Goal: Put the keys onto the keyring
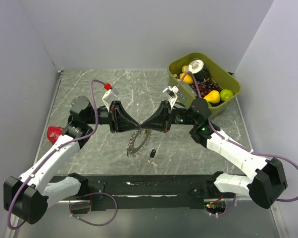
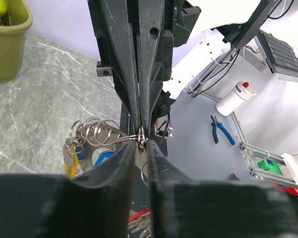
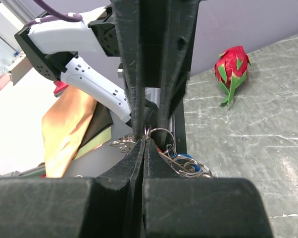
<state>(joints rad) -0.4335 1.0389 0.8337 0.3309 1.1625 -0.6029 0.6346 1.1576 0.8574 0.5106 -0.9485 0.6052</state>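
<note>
Above the table's middle my two grippers meet tip to tip. My right gripper [image 1: 144, 127] [image 3: 145, 140] is shut on the thin wire of the keyring [image 1: 137, 143] [image 3: 161, 133], which hangs below as a ridged grey coil. My left gripper [image 1: 137, 125] [image 2: 141, 145] faces it with a narrow gap between its jaws, the ring wire [image 2: 141, 134] right at their tips. A blue key head [image 2: 104, 157] [image 3: 181, 158] dangles among the ring's loops, and a red one [image 2: 139, 215] shows lower down. A black key [image 1: 152, 156] lies loose on the table just right of the hanging ring.
An olive bin [image 1: 231, 79] with fruit and a can stands at the back right. A red dragon fruit [image 1: 53, 133] [image 3: 231, 69] lies at the left edge beside my left arm. The black base rail [image 1: 149, 186] runs along the near edge.
</note>
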